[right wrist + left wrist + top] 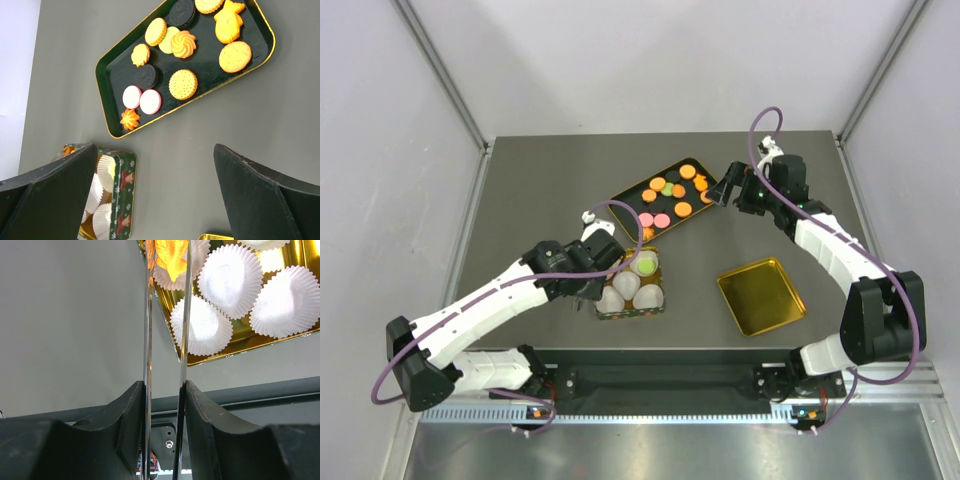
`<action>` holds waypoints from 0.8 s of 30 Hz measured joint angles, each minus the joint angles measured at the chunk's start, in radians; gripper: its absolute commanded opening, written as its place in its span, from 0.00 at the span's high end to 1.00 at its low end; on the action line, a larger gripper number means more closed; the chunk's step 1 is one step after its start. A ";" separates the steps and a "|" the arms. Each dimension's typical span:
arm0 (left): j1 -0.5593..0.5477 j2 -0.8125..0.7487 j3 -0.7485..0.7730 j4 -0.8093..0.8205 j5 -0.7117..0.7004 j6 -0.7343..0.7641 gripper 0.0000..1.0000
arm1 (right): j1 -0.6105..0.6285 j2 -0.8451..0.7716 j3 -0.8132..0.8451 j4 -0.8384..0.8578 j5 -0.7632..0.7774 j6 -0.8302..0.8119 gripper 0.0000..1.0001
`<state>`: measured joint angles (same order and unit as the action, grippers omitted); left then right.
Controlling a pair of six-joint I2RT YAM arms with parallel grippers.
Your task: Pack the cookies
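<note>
Left gripper [167, 250]: opening by an orange cookie [172, 262], over the tin [225, 357]
Right gripper [157, 190]: wide open, empty, above the tray [115, 75]
Progress: early days I reckon, most cookies [182, 85] are on that tray

Most of the cookies [683, 209] lie flat, face up and loosely spread on a dark gold-rimmed tray [630, 205] just above the centre of the overhead view. They fill the upper middle of the right wrist view. There they show as dotted round orange biscuits [182, 84], a plain orange round [235, 56] at the right, a figure-shaped cookie [229, 22] above it, two dark sandwich cookies [147, 76], two pink-edged rounds [150, 101] touching side by side, a small orange star [130, 119] at the tray's lower left corner, and a green disc [167, 37] partly under an orange swirl [183, 44]. A green cookie [645, 266] lies apart, just below the tray in the overhead view. An orange-yellow cookie [172, 260] is visible between the left gripper [169, 247] fingertips at the top of the left wrist view.
</note>
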<state>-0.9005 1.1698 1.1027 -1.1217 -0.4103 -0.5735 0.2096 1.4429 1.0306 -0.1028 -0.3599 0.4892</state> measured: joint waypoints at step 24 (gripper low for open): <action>0.000 0.000 0.003 -0.002 0.005 0.010 0.55 | 0.005 0.000 0.000 0.000 0.000 0.000 0.00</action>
<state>-0.9001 1.1698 1.1053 -1.1236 -0.4057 -0.5636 0.2146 1.4429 1.0306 -0.1028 -0.3599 0.4892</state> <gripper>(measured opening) 0.448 0.996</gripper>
